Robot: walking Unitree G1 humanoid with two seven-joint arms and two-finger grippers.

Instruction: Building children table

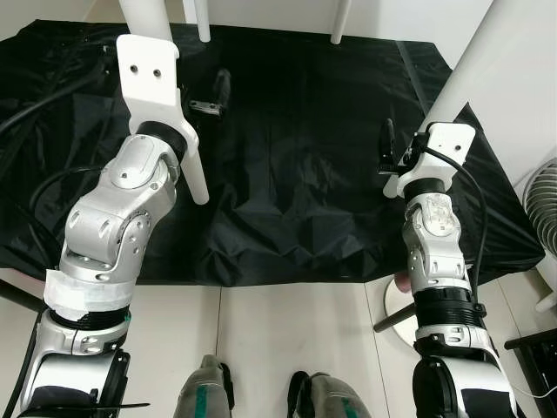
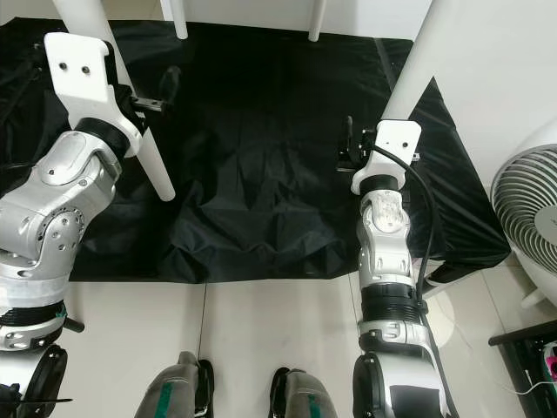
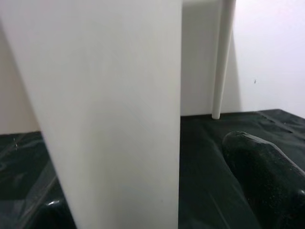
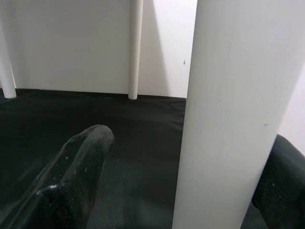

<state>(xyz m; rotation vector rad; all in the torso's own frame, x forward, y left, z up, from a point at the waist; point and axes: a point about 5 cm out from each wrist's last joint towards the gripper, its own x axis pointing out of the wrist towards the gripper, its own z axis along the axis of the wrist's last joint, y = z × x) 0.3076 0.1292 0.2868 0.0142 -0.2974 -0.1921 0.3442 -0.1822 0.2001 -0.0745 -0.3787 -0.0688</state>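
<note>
We see each open gripper, left (image 1: pixel 213 97) and right (image 4: pixel 190 191), straddling its own upright white round table leg (image 4: pixel 228 114), not yet clenched

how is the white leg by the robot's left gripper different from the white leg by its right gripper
The left-side leg slants down and ends on the black sheet near the middle-left; the right-side leg lands near the sheet's right edge. The left gripper has its leg close between its fingers; the right gripper has its leg nearer one finger. Both legs are plain white round posts.
</note>
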